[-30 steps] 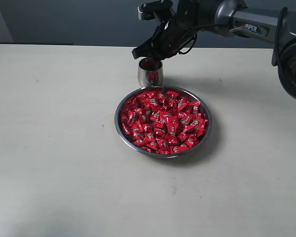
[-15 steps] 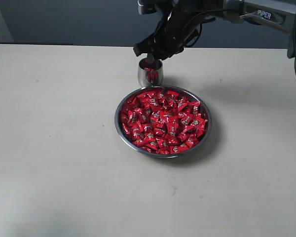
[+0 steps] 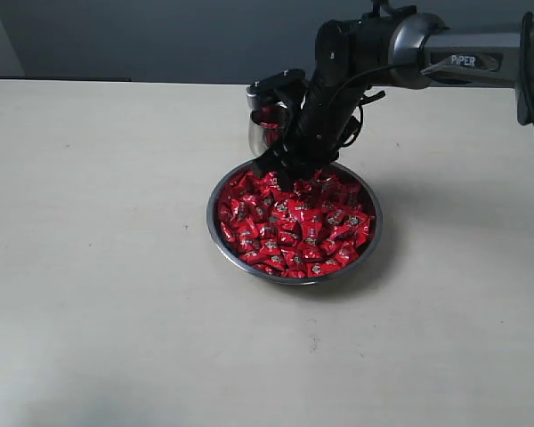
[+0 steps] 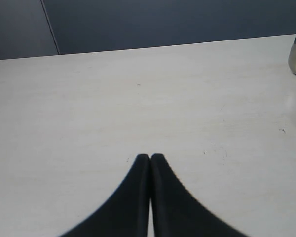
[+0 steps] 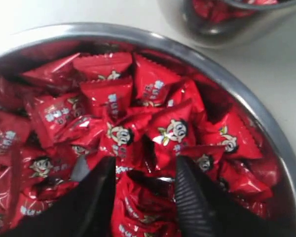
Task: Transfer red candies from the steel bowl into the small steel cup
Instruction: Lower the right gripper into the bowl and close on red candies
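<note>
A wide, pale cream worktop (image 3: 98, 294) with faint little marks and streaks. Behind it, a dark blue-grey wall (image 3: 142, 40), with a lighter grey part at the far left. Soft, even light and only weak shadows.

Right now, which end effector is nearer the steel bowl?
Right. The right end effector is open over the red candies in the steel bowl; the left end effector is shut, off to its side.

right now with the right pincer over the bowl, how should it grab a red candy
Probably take the red candy lying on top across its puffed middle, not the flat crimped ends, coming straight down from above. The right pincer hangs open over the steel bowl, whose rim blocks a sideways approach.
</note>
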Robot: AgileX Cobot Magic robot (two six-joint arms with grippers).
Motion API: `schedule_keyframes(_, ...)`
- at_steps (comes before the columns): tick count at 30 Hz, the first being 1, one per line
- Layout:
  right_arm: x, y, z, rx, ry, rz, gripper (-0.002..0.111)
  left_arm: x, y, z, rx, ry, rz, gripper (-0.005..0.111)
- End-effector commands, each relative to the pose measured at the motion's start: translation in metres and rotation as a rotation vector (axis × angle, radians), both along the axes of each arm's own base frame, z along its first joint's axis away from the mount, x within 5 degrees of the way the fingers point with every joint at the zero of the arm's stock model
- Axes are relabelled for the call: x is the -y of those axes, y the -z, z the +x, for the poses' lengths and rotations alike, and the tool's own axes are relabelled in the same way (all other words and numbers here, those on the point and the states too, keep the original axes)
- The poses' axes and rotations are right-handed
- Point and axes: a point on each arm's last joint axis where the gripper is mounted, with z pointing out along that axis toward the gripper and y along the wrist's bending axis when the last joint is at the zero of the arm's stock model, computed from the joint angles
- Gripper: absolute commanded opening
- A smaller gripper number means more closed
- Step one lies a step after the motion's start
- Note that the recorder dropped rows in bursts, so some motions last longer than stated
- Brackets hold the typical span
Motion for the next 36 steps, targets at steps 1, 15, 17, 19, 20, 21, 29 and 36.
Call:
schedule_keyframes(1, -0.014, -0.006, -0.008, 0.089, -0.083, -0.024, 0.039, 0.000, -0.003, 0.000, 0.018, 0.005, 0.003, 0.000)
schedule_keyframes(15, -0.022, -0.001, -0.024, 0.010, -0.085, -0.068, 0.039, 0.000, -0.004, 0.000, 0.020, 0.005, 0.003, 0.000)
schedule_keyframes(17, -0.027, -0.002, -0.028, -0.027, -0.087, -0.019, 0.039, 0.000, -0.004, 0.000, 0.020, 0.005, 0.003, 0.000)
schedule_keyframes(19, -0.030, -0.002, -0.031, -0.054, -0.103, 0.025, 0.039, 0.000, -0.004, 0.000, 0.020, 0.005, 0.003, 0.000)
schedule_keyframes(20, -0.032, -0.002, -0.032, -0.064, -0.102, 0.043, 0.039, 0.000, -0.004, 0.000, 0.020, 0.005, 0.003, 0.000)
schedule_keyframes(21, -0.034, -0.003, -0.032, -0.068, -0.098, 0.063, 0.039, 0.000, -0.004, 0.000, 0.020, 0.005, 0.003, 0.000)
schedule_keyframes(29, -0.034, 0.014, -0.029, -0.066, -0.100, 0.034, 0.039, 0.000, -0.004, 0.000, 0.020, 0.005, 0.003, 0.000)
schedule_keyframes(36, -0.037, 0.022, -0.025, -0.041, -0.083, 0.058, 0.039, 0.000, -0.004, 0.000, 0.020, 0.005, 0.003, 0.000)
